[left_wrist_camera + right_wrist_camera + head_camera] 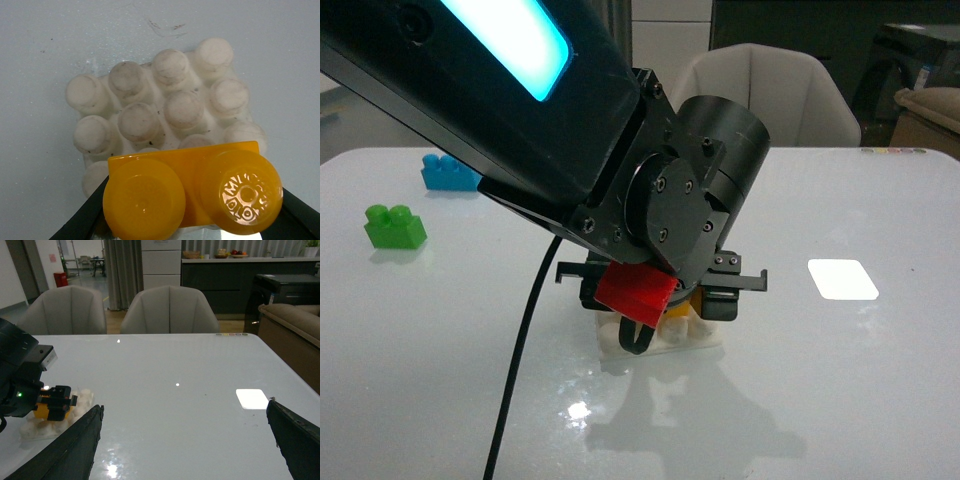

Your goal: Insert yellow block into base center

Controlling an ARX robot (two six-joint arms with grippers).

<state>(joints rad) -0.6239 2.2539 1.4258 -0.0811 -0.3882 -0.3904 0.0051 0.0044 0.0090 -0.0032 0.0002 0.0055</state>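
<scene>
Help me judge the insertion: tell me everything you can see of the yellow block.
The yellow block is a glossy yellow-orange plastic brick with two round studs on top, one bearing embossed lettering. It is studs-up, clamped at both ends by the dark fingers of the left end effector. It lies over the base, hiding studs along one edge and some of the middle ones. Whether it is pressed onto them cannot be told.

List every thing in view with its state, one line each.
yellow block: gripped by the left end effector, studs up, over the base; seating unclear.
base: flat on the table, most studs bare.
left end effector: shut on the yellow block.
right end effector: open, empty.
green brick: upright on the table.
blue brick: upright on the table.
white rectangle: a ceiling light's reflection in the table.
</scene>
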